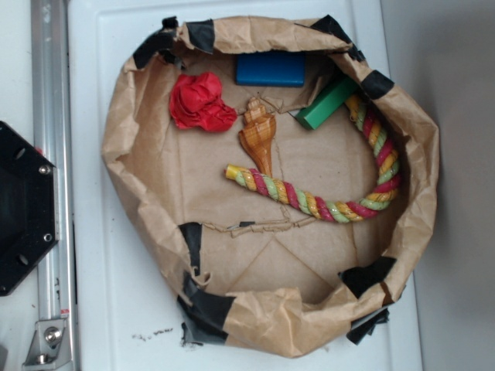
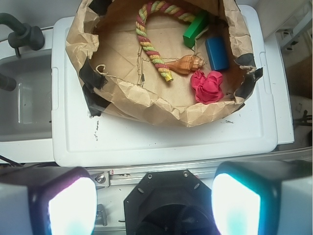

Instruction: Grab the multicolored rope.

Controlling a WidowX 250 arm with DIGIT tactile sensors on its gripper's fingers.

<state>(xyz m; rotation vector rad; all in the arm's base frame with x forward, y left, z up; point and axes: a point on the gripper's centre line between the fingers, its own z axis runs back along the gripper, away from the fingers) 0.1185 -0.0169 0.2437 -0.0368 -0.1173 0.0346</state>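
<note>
Here the multicolored rope point(image 1: 332, 202) lies fully visible, while the jaws, cropped at frame bottom, stand apart

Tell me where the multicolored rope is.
In the exterior view the multicolored rope curves along the paper bag's right side, one end by the seashell, the other by the green block.

Inside your paper nest point(image 1: 139, 166), the rope point(image 1: 325, 205) curls from centre round to 3 o'clock. Shell point(image 1: 259, 133) sits just above its end, crumpled wad point(image 1: 199, 102) at 10, two blocks point(image 1: 271, 69) at 12 to 1.
</note>
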